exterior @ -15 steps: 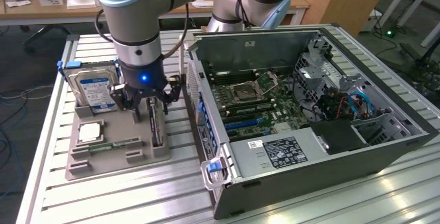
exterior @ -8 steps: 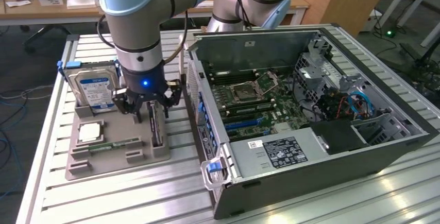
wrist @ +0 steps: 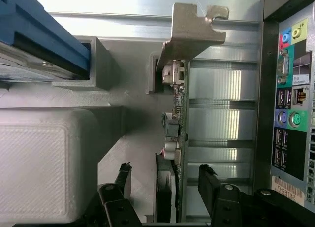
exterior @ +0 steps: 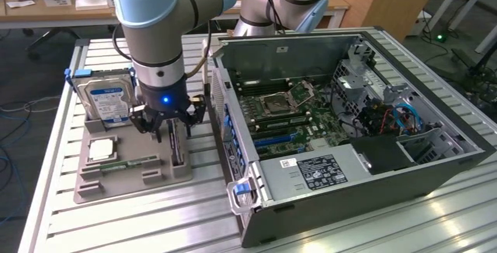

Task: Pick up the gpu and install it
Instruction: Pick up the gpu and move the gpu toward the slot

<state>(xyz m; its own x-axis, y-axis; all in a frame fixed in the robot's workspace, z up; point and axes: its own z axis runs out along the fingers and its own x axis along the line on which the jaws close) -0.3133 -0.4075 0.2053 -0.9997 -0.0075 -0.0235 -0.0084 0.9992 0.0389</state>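
jaws: open, astride the gpu (exterior: 178,148) (wrist: 178,119), apart from it
gpu: on edge in grey tray (exterior: 116,181)
tray: exterior view's left of computer case (exterior: 350,206)

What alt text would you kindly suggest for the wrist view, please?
The open tool is centred on the gpu, one finger to each side and neither touching it. The card stands on edge in a grey holder, its silver bracket at the far end. The computer case's rear ports run alongside.

Gripper (wrist: 166,169) spread wide, straddling gpu (wrist: 178,113); gpu edge-on in grey holder (wrist: 54,158); computer case port panel (wrist: 290,89) near gpu, apart.
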